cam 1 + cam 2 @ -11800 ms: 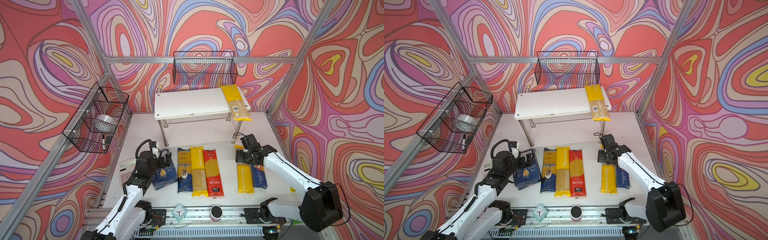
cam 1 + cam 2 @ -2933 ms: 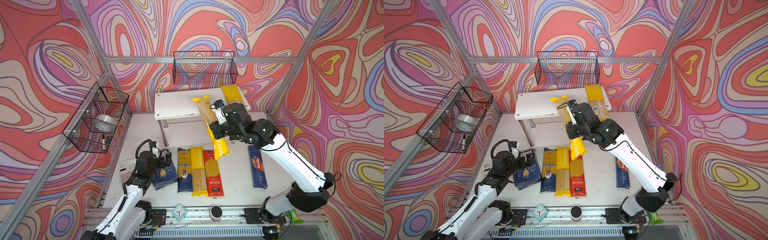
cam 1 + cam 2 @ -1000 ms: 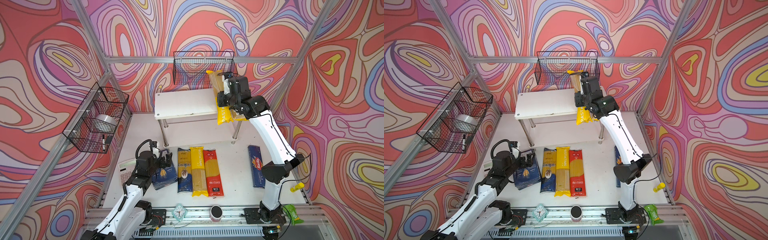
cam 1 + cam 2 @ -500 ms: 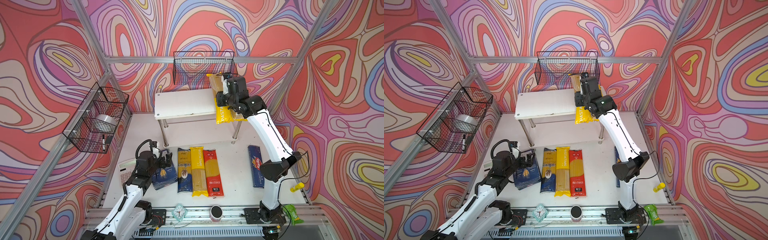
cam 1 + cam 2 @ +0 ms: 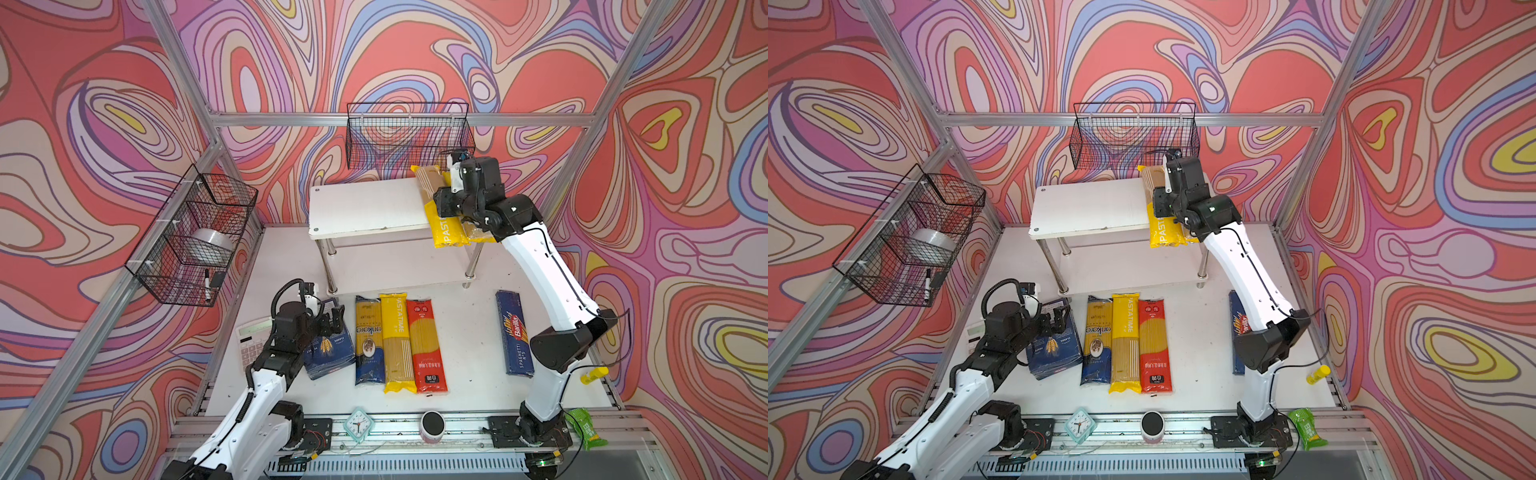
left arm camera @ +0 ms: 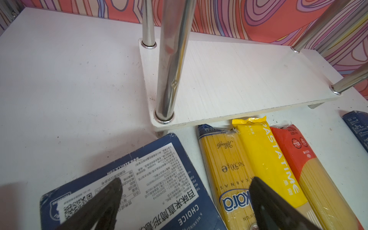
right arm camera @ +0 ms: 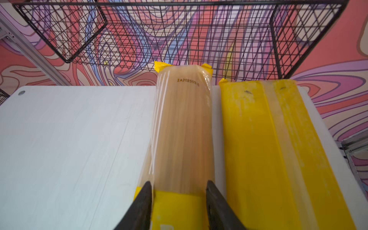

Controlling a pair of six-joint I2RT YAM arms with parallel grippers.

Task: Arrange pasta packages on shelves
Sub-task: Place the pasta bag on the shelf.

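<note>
Right gripper (image 7: 180, 207) is sitting over the top board of the white two-tier rack on chrome tube legs (image 5: 365, 203). Its jaws are straddling the yellow PASTATIME spaghetti pack with the clear window (image 7: 183, 129). The black fingertips (image 7: 144, 199) are lying along both flanks. I'm not able to tell whether they're pinching it or standing loose.

That pack is lying flat on the board, running front to back, with its near end overhanging the front edge in both top views. The second long yellow pack (image 7: 258, 139) is lying parallel, just beside it toward the board's right end, with a thin strip of board showing between. The black wire basket on the back wall (image 7: 179, 29) is hanging just above the packs' far ends.

Left gripper (image 6: 186, 179) is hovering wide open, holding nothing, over the wide blue Barilla box (image 6: 129, 189) and the dark-blue bag (image 6: 225, 169). The yellow PASTATIME bag (image 5: 397, 340) and the red bag (image 5: 426, 345) are continuing that row on the white tabletop (image 5: 465, 332), ends just in front of the rack's lower board (image 6: 239, 79). The front chrome leg (image 6: 171, 59) is standing between the left gripper and that board.

The narrow blue Barilla box (image 5: 515, 332) is lying well apart on the right, and I'm seeing the right arm's elbow (image 5: 1262, 345) covering part of it.

Along the left and front edges I'm seeing clutter: a white calculator (image 5: 251, 340), a teal clock (image 5: 358, 424), a green snack packet (image 5: 584, 428).
</note>
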